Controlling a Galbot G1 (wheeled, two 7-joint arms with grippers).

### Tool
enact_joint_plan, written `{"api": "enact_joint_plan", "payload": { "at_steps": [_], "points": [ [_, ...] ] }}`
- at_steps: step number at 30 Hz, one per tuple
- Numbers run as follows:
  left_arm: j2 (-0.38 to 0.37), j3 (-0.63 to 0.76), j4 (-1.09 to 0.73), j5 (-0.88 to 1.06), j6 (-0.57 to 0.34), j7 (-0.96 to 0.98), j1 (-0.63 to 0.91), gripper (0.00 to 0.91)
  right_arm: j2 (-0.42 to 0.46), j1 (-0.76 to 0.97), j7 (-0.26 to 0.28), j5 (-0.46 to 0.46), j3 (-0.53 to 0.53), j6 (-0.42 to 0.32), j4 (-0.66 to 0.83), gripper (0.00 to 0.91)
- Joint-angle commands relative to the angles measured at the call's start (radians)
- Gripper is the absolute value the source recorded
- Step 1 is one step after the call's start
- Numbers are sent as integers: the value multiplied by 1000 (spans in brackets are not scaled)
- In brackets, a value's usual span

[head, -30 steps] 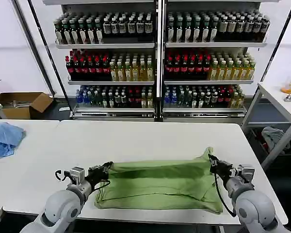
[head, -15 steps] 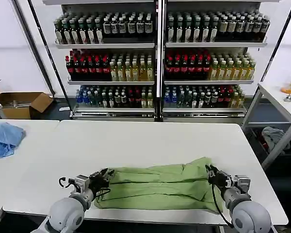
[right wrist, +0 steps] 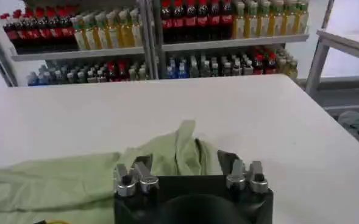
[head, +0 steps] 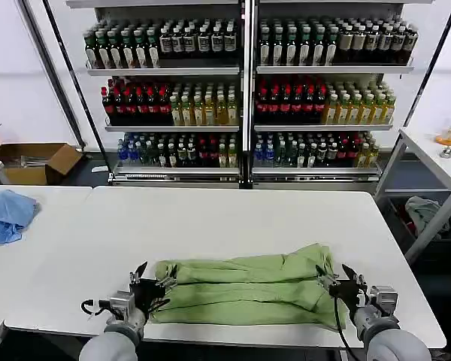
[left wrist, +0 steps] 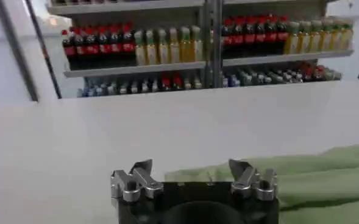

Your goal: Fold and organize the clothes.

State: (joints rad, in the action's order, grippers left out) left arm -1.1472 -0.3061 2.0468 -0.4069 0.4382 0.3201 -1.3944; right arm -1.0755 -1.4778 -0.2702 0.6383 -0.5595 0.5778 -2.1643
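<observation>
The light green shirt [head: 244, 289] lies folded into a long band near the front edge of the white table [head: 210, 218]. My left gripper [head: 152, 280] stands open at the band's left end, with nothing between its fingers. At the right end my right gripper [head: 337, 280] is open too, just off the cloth. In the left wrist view the left gripper [left wrist: 191, 169] has the shirt [left wrist: 313, 176] beyond it and to one side. From the right wrist, the right gripper [right wrist: 184, 161] sits low before the shirt's bunched end [right wrist: 173, 149].
A light blue cloth [head: 6, 214] lies on the neighbouring table at far left. Shelves of bottles [head: 244, 90] stand behind the table. A cardboard box [head: 37, 162] sits on the floor at left, a side table [head: 436, 162] at right.
Both grippers have let go of the shirt's ends and opened, drawing back toward the front edge. The shirt has dropped into a flatter folded band.
</observation>
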Motion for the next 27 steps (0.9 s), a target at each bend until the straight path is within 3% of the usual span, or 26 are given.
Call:
{"api": "enact_joint_plan", "payload": {
  "at_steps": [1,16,18,19,22,25,27],
  "points": [
    [-173,-1,1,136,-59,83,-107,907,-8,-52,2,-18,-25,0,-36,907],
    [-218,16,-91,212,-55,110,-70,877,-1,-61,4,-16,-37,-1,-43,907],
    [-222,17,-99,212,-58,110,-65,725,-2,-63,4,-15,-37,-1,-44,907],
    [-224,19,-102,212,-61,111,-63,494,-2,-63,4,-15,-37,-1,-44,907],
    [-230,22,-117,212,-69,111,-62,161,-2,-63,3,-16,-37,-1,-44,907],
    [-233,23,-123,214,-79,111,-64,60,-1,-61,3,-15,-38,-1,-43,907],
    [-233,23,-122,212,-84,111,-67,50,0,-59,2,-13,-39,-2,-42,907]
  ]
}}
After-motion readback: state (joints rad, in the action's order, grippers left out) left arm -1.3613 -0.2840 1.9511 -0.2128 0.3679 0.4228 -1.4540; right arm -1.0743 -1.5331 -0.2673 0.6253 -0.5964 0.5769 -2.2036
